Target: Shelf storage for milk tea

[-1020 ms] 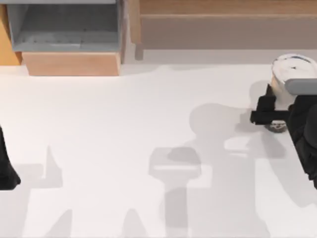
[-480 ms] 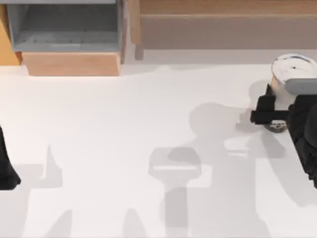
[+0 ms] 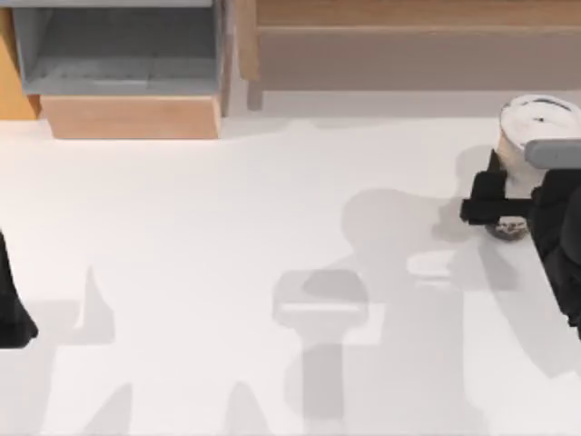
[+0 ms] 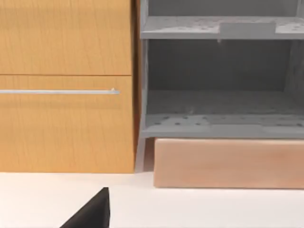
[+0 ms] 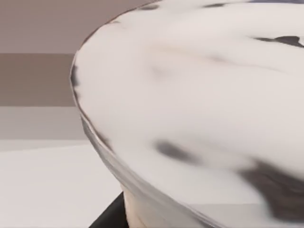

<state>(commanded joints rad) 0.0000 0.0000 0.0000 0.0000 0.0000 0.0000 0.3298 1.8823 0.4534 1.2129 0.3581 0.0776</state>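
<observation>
Resting at the desk's [image 3: 227,236] near left edge, the left arm [image 3: 13,304] sat parked, and whether its pincer was open or closed could not be told. By the right edge, the right gripper [image 3: 505,202] was clamped around the milk tea [image 3: 536,127], one dark finger [image 3: 488,193] against the cup's left side. From the right wrist, the cup's whitish lid [image 5: 199,95] loomed very close. Along the far edge stood the grey-lined box [image 3: 123,54] toward the left corner and the shelf [image 3: 408,41] toward the right, behind the cup.
</observation>
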